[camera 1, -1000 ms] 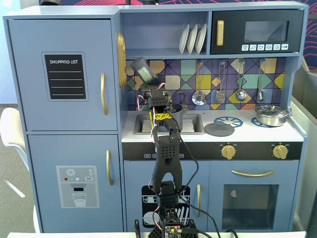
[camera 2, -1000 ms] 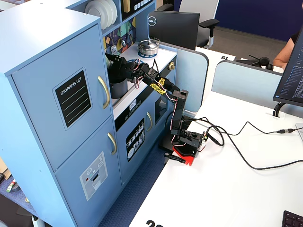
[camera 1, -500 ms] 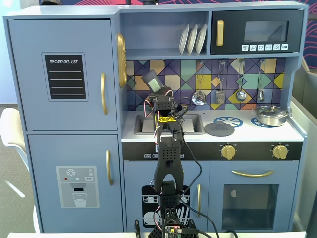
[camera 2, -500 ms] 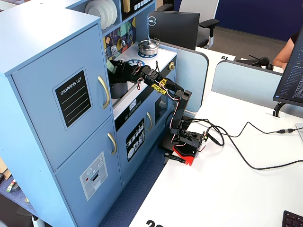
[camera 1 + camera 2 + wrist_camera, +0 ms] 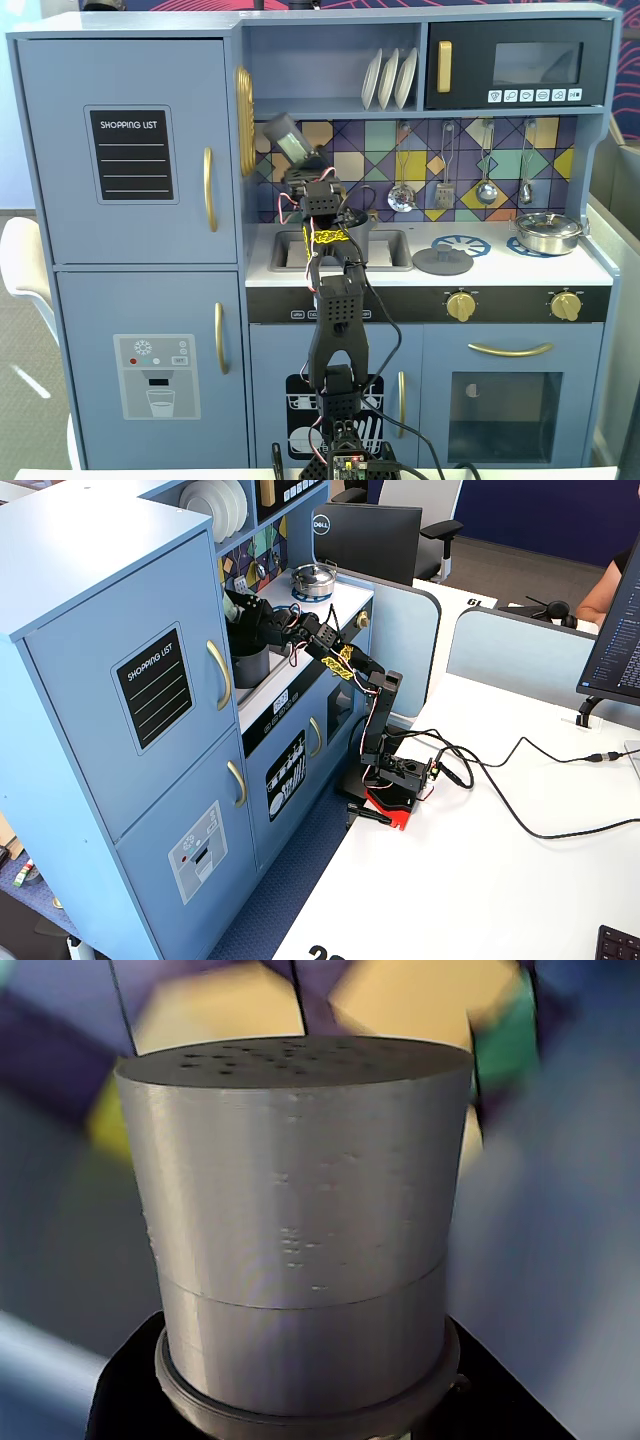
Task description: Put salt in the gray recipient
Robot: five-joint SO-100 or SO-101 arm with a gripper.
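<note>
Gripping the salt (image 5: 287,139) tilted, the tool (image 5: 306,170) above the toy kitchen's sink (image 5: 385,250)

pretty tight up here. i'm holding the salt (image 5: 286,139) tilted up-left, its cap close to the fridge side wall (image 5: 243,150) with the gold handle (image 5: 245,120), so no room to swing left. the shelf (image 5: 330,106) sits just above. the gray recipient (image 5: 250,664) is below me in the sink (image 5: 388,250), its mouth open. the counter to the right is freer: the flat lid (image 5: 443,261) lies low, the silver pan (image 5: 547,232) is well apart.
</note>
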